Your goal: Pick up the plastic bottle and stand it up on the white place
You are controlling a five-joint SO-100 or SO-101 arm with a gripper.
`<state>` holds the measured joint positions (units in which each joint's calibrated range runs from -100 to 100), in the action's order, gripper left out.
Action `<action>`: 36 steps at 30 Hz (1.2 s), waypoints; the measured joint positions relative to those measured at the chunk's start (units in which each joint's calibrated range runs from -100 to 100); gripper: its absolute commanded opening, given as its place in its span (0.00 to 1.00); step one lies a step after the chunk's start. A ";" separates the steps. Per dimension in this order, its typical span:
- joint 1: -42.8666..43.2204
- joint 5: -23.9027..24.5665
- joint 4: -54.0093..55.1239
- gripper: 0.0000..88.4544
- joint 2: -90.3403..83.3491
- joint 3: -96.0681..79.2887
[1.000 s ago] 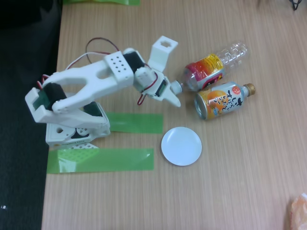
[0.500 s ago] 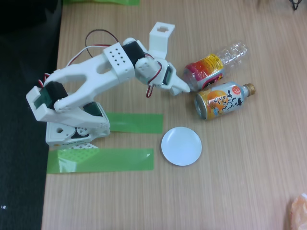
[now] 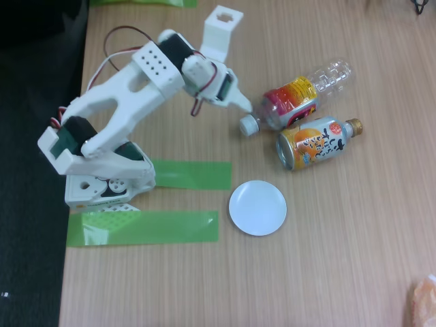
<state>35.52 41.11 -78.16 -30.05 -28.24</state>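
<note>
White gripper (image 3: 235, 61) is part open, empty, just beside the bottle (image 3: 300, 95); the plate (image 3: 257, 208) sits below the bottle.

The wooden table (image 3: 327, 259) held a few things in the fixed view. A clear plastic bottle (image 3: 300, 95) lay on its side, white cap pointing left. Just beside it, touching or nearly so, lay an orange can (image 3: 315, 142) with a gold cap. A small white plate (image 3: 257, 208) sat below them. Two green tape strips (image 3: 143, 227) were stuck near the robot's base (image 3: 109, 187), which stood at the left edge.
</note>
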 measured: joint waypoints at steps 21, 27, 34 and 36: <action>6.50 4.52 5.18 0.53 2.02 5.33; 6.28 4.57 5.95 0.53 7.07 9.49; 3.59 4.63 6.29 0.53 13.30 10.66; 1.72 4.63 6.46 0.53 14.90 10.66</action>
<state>37.24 45.74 -71.71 -15.15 -17.58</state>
